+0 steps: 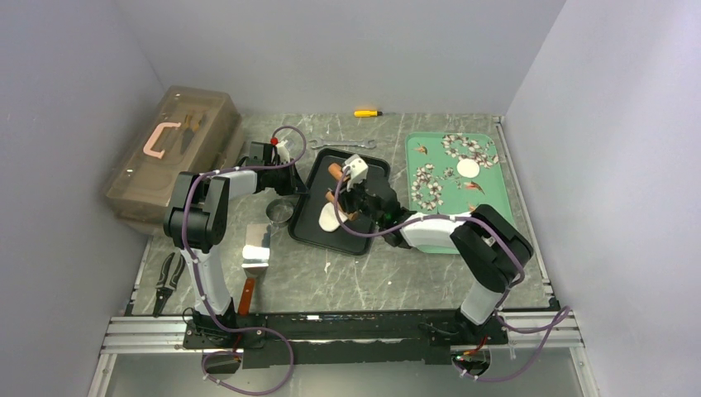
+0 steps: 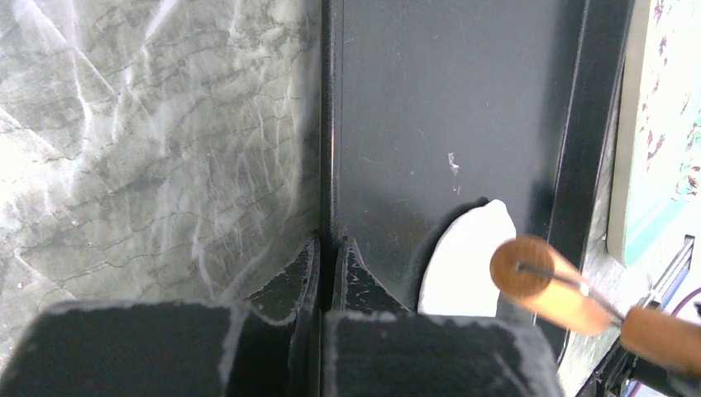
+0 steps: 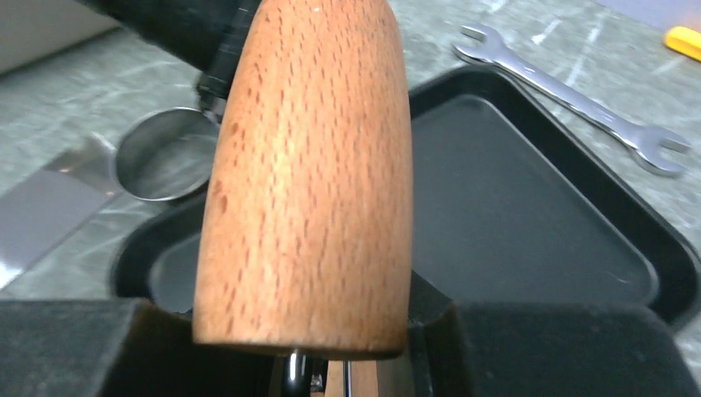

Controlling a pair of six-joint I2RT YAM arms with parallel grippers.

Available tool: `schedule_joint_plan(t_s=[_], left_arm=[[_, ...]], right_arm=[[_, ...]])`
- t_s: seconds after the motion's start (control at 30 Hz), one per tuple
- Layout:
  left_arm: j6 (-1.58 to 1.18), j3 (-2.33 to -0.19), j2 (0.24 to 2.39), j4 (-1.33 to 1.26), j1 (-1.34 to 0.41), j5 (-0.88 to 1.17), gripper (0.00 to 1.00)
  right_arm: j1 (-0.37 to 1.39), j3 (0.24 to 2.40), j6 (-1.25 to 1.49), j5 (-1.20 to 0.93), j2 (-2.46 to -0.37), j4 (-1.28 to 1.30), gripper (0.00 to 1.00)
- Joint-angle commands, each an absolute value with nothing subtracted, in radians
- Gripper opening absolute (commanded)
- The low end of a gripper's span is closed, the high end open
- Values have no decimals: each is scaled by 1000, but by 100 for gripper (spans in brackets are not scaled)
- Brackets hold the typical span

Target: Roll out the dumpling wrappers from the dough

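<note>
The dough (image 1: 330, 218) lies as a flattened white sheet in the near left part of the black tray (image 1: 374, 174). It also shows in the left wrist view (image 2: 461, 263). The brown wooden roller (image 1: 334, 172) is over the dough, and its end shows in the left wrist view (image 2: 526, 267). My right gripper (image 1: 345, 207) is shut on the roller's handle, and the roller (image 3: 314, 165) fills its view. My left gripper (image 1: 295, 184) is shut on the black tray's left rim (image 2: 331, 165). One round dumpling wrapper (image 1: 468, 168) lies on the green flowered tray (image 1: 489, 153).
A metal ring cutter (image 1: 279, 212) stands just left of the black tray, with a spatula nearer me. A wrench (image 1: 342, 145) and a yellow tool (image 1: 368, 112) lie behind. A toolbox (image 1: 174, 149) is at the far left and pliers (image 1: 169, 281) at the near left.
</note>
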State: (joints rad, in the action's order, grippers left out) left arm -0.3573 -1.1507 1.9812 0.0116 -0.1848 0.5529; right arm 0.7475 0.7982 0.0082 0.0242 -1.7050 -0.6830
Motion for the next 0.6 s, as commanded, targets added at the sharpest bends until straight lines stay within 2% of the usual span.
schedule_joint_plan(t_s=[0.0,0.2,0.43,0.57], left_arm=[[-337,-1135,2031,69,-183,488,0],[-336,-1135,2032,69,-183,488,0],[-336,-1135,2030,69,-182,487,0],[-335,-1137,2032,71,-181,481,0]], right_arm=[[781,844,79,-35,-1724,-816,0],[786,830,128,-61,-1835,-832,0],[776,722,76,40,-1886,-830,0],[855,706,25,43,-1891,-787,0]])
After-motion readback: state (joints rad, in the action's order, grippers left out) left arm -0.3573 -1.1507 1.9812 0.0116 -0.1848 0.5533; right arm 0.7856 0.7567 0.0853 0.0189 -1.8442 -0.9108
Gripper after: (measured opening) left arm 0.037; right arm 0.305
